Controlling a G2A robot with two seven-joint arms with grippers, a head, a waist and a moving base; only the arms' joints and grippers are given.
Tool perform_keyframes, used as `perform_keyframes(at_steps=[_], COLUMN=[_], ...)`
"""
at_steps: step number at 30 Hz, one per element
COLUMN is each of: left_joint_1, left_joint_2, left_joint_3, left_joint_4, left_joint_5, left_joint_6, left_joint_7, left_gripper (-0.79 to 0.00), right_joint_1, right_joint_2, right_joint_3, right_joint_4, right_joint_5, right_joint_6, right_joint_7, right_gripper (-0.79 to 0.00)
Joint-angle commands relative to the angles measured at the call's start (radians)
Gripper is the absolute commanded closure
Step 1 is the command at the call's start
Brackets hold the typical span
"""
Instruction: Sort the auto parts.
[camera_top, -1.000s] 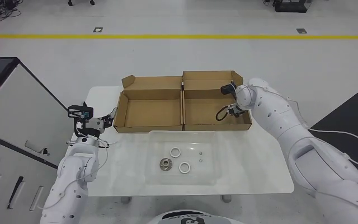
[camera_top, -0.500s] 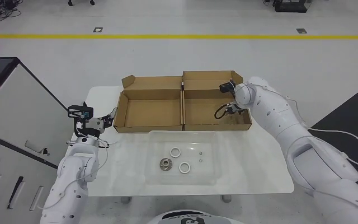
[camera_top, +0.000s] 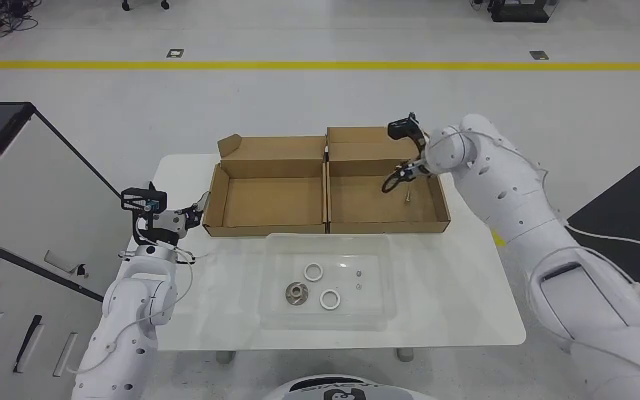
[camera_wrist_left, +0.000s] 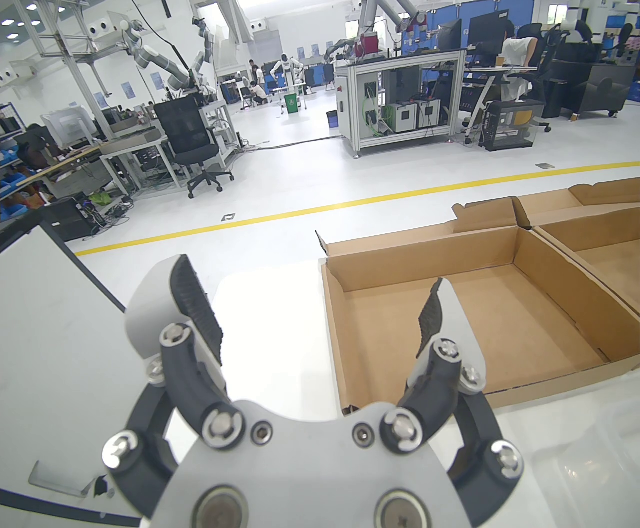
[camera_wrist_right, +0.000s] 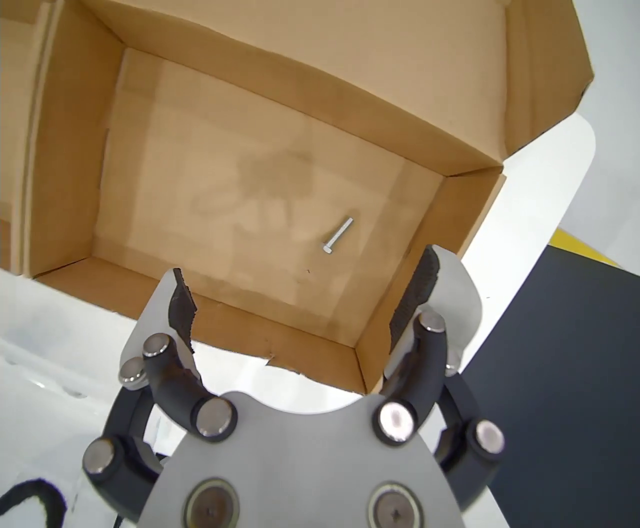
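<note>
A small silver bolt (camera_wrist_right: 338, 235) lies on the floor of the right cardboard box (camera_top: 380, 205), near its right wall; in the top view the bolt (camera_top: 408, 195) is a thin sliver. My right gripper (camera_wrist_right: 302, 261) hangs open above that box with nothing between its fingers, and the top view shows the right gripper (camera_top: 398, 178) over the box, about midway between its left and right walls. Two white rings (camera_top: 313, 271) (camera_top: 329, 298), a metal hub (camera_top: 294, 293) and small fasteners (camera_top: 357, 270) lie in the clear tray (camera_top: 380, 312). My left gripper (camera_wrist_left: 310, 272) is open and empty, just left of the left cardboard box (camera_wrist_left: 450, 320).
The two open boxes stand side by side behind the tray, flaps raised at the back. The left box (camera_top: 268, 200) has a bare floor. A slanted white panel (camera_top: 60, 190) stands off the table's left edge. White tabletop (camera_top: 450, 280) stretches right of the tray.
The right arm has risen and swung back from low inside the right box toward its far side. A bolt now shows on the box floor. The left arm has not moved.
</note>
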Motion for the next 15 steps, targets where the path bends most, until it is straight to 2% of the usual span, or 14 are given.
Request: perform_keyframes(at_steps=[1, 8, 15], left_joint_1=[0.0, 0.0, 0.0], left_joint_2=[0.0, 0.0, 0.0], left_joint_3=[0.0, 0.0, 0.0], left_joint_4=[0.0, 0.0, 0.0], left_joint_5=[0.0, 0.0, 0.0], left_joint_6=[0.0, 0.0, 0.0], left_joint_7=[0.0, 0.0, 0.0], left_gripper=[-0.785, -0.785, -0.785], right_joint_1=[-0.028, -0.166, -0.286], right_joint_2=[0.019, 0.084, 0.118], right_joint_3=[0.045, 0.204, 0.291], right_joint_4=[-0.088, -0.4, -0.675], right_joint_5=[0.011, 0.023, 0.084], right_joint_6=[-0.018, -0.042, -0.068], right_joint_7=[0.04, 0.177, 0.28], right_gripper=[-0.785, -0.785, -0.785])
